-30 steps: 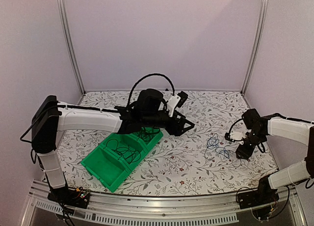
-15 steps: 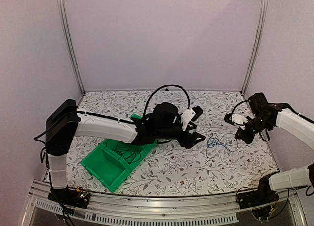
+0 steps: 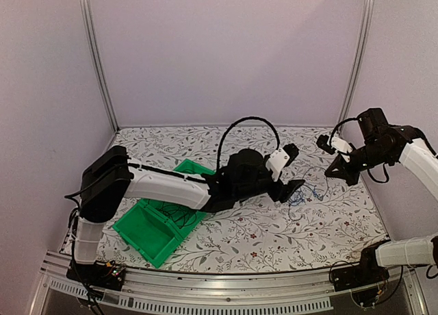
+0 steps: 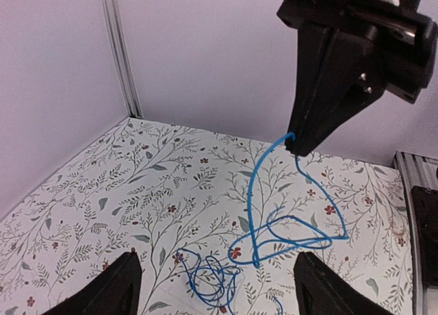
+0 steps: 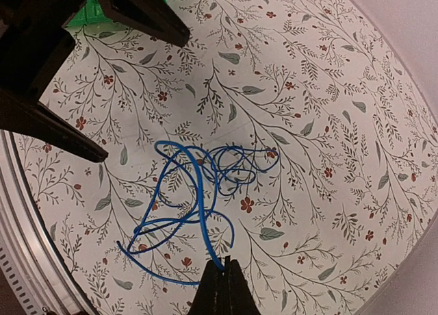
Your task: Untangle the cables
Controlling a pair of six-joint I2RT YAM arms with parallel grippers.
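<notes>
Pale lilac walls enclose a floral-print tabletop [image 3: 260,243], shown here on my overhead feed.

(a) The blue cable [image 5: 198,185] lies in loose overlapping loops at about 3 o'clock from the table's centre, most of it resting on the print. One strand rises off the surface to the right gripper [image 5: 220,277], whose jaws I read as pinched closed on that strand. The gripper hangs above the table toward 2 o'clock.

(b) The left gripper [image 4: 219,287] reaches across from 8 o'clock and sits just beside the blue loops on their 9 o'clock side. Its jaws are spread wide with nothing between them. In its wrist view the coil lies on the print ahead of its two fingers.

(c) A green bin [image 3: 147,236] sits at 8 o'clock, set diagonally to the near table edge, with the black cables [image 3: 174,216] heaped inside. From overhead they are too thin for me to count, though there are probably several intertwined.
</notes>
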